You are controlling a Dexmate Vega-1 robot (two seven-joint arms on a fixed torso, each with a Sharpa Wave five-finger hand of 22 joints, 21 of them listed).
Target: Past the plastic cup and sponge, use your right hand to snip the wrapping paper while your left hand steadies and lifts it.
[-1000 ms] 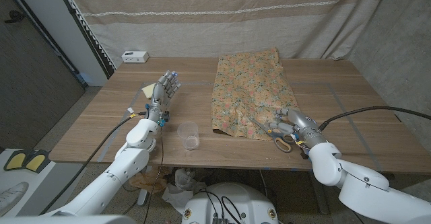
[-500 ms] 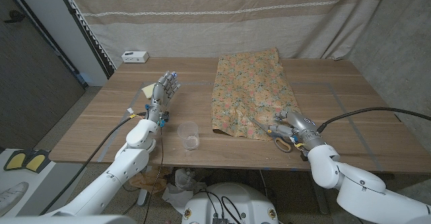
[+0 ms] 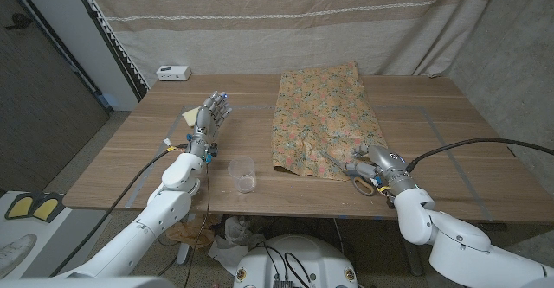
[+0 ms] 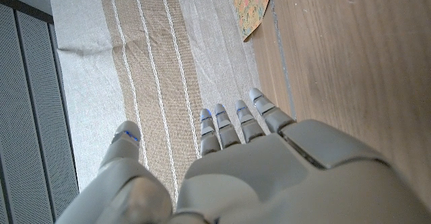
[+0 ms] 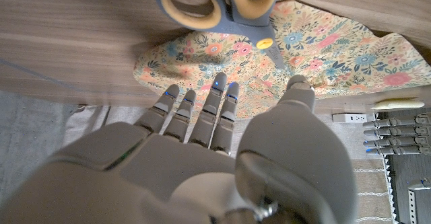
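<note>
Progress: early. The wrapping paper lies flat and uncut on the worktop, its far edge near the curtain, its near edge toward your right side. The scissors rest on that near corner, handles just off the paper.

Your right hand hovers just beside the scissor handles, fingers apart, grasping nothing; the right wrist view confirms the loops sit beyond the fingertips, not threaded.

Your left hand is raised near the sponge, released and empty, well apart from the paper. The plastic cup stands near the worktop's front edge.

Left to do: take up the scissors, bring the left hand to the paper, lift, snip.

Writing: none legible on any item.
</note>
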